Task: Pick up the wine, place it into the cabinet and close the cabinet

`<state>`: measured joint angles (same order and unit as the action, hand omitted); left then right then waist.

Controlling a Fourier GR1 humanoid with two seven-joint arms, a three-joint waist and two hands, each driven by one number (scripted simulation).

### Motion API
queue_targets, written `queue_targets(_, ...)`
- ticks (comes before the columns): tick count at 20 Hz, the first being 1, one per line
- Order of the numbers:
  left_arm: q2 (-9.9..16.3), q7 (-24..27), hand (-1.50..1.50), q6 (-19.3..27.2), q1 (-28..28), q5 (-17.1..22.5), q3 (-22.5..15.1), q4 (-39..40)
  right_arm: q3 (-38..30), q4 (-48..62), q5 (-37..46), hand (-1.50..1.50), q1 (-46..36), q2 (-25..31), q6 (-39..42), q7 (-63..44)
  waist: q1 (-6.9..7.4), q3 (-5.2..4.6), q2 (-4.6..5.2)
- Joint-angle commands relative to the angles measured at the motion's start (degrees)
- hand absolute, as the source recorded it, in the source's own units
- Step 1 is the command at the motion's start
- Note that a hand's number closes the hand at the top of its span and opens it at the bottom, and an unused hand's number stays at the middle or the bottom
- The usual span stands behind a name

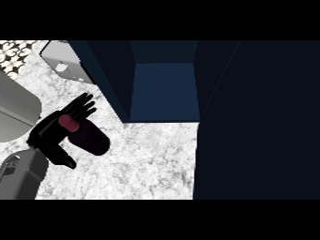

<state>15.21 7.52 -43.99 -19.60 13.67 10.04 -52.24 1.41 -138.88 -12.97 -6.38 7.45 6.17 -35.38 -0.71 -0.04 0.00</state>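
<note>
Your left robot hand [58, 129] has its fingers and thumb spread open beside the wine [85, 135], which is not yet gripped and stands upright on the counter, red cap up and dark body below. It sits well to the left of the cabinet [163, 91], whose opening shows as a blue recess between two dark walls. The right robot hand shows nowhere, so you cannot count on it to steady anything. The main risk is the near left wall of the cabinet: swing the wine straight across and its body will likely clip that edge and twist in the grip. Keep the bottle upright too, since a tilted bottle set on the cabinet floor may tip or roll out. The large dark panel [266, 122] at the right looks like the open door; judge its swing carefully, because closing it before the wine is fully inside would jam it against the bottle.
</note>
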Motion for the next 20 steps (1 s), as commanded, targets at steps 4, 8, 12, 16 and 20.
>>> queue_targets(4,2.39,6.14,-1.5,-2.82,-3.73,-2.5,1.29,9.96,1.9,-10.38,-2.16,-1.5,3.82,-0.44,0.19,-3.06,-0.27,-0.01,0.03)
queue_targets(8,-0.02,12.38,-1.5,1.23,-1.82,-8.8,-1.68,11.02,-1.31,-10.89,-4.82,-1.5,5.69,0.14,0.89,-2.5,-0.43,-0.01,0.03)
queue_targets(12,-0.81,9.56,-1.5,1.2,-7.85,-7.18,-0.67,15.46,-2.58,-7.33,-4.96,-1.5,4.67,0.5,2.44,0.46,-0.27,0.02,0.08)
queue_targets(16,-0.73,16.34,-1.5,1.21,-5.54,-11.03,-2.23,19.0,-1.11,-9.13,-3.58,-1.5,3.82,-0.07,1.2,-1.61,-0.48,-0.03,0.13)
queue_targets(20,-0.29,15.28,-1.5,-0.54,-7.16,-10.01,-1.75,21.06,-0.07,-7.7,-2.25,-1.5,9.01,-1.45,3.45,3.04,-0.34,0.01,0.1)
